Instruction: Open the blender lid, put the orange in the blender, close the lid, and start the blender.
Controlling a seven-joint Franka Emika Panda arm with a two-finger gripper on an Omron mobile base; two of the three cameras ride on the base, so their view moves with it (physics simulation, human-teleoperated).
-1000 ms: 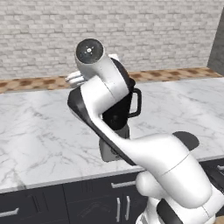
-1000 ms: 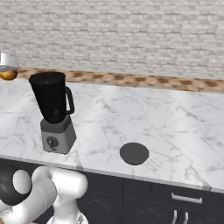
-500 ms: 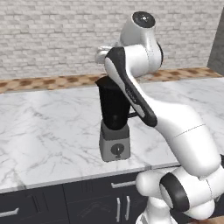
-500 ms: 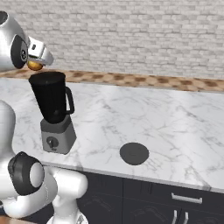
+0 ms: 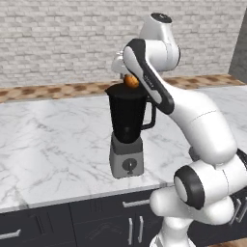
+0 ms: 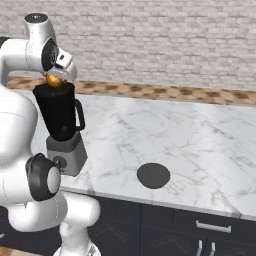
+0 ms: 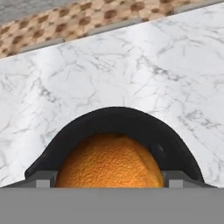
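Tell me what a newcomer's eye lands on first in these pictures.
The bright orange stands out, held by the end effector right above the open rim of the black blender on the marble counter. Next comes the blender lid, lying flat on the counter off to the blender's side, near the front edge.

A white marble surface with grey veining runs across the room, and a strip of brown patterned tile lies along its back edge. Behind that strip rises a pale grey brick wall. Under the surface's front edge sit dark cabinet fronts with slim metal handles, some set level and some upright
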